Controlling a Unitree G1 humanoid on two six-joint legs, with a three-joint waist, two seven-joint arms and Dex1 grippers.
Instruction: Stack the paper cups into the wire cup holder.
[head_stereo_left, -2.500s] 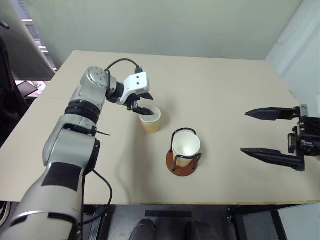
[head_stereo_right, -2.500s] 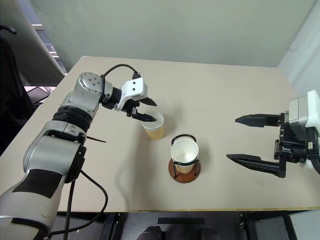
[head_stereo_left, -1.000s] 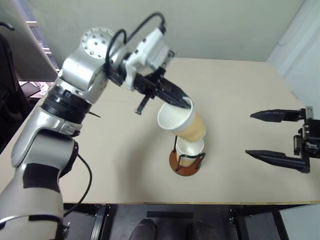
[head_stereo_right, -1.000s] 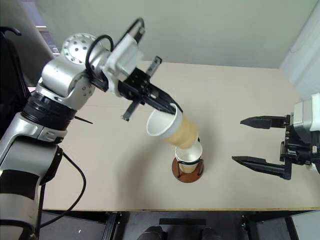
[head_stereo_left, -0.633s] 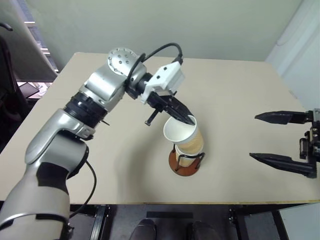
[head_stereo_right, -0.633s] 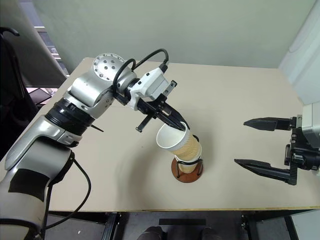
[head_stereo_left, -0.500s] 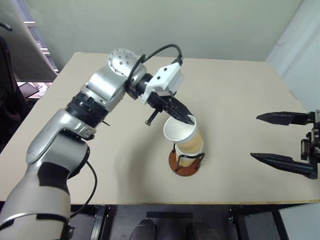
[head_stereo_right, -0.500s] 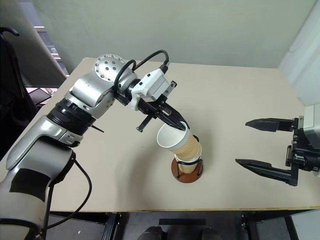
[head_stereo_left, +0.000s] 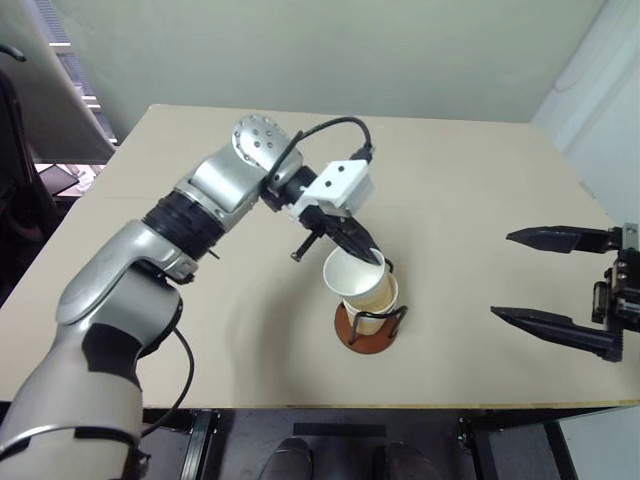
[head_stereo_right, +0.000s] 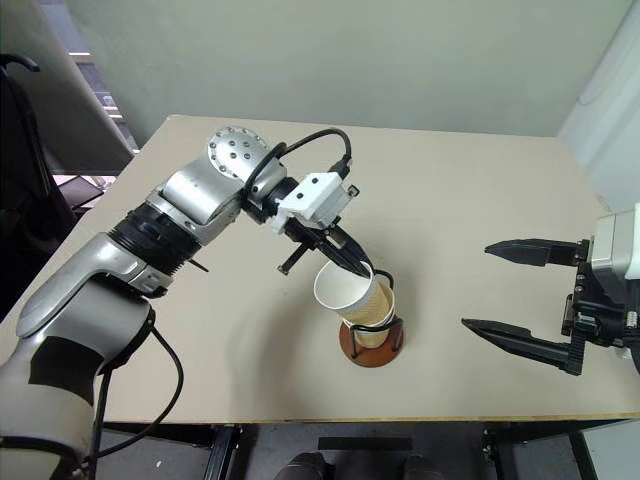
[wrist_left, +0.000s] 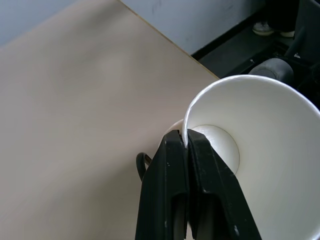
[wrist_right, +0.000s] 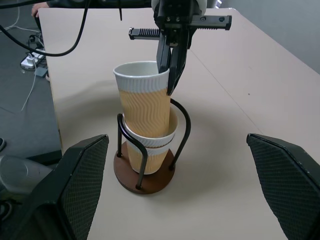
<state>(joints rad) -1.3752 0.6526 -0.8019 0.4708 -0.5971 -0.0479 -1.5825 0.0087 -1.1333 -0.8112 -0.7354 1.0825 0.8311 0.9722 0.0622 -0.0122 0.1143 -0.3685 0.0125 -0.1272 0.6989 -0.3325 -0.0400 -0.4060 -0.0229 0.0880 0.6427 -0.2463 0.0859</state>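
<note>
- Head views: the left pincer (head_stereo_right: 350, 266) pinches the rim of a paper cup (head_stereo_right: 352, 297), tilted and partly nested in the cup already in the wire cup holder (head_stereo_right: 371, 335) on the surface (head_stereo_right: 480, 200). Step in hand: seating it.
- Left wrist view: fingers (wrist_left: 175, 190) clenched on the rim.
- Right wrist view: right pincer (wrist_right: 185, 195) spread wide, empty. Next, I judge: straighten, press down, release.

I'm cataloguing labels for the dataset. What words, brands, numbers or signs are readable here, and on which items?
None can be read.
The held paper cup, the cup beneath it, the wire cup holder and the left gripper carry no visible print.
</note>
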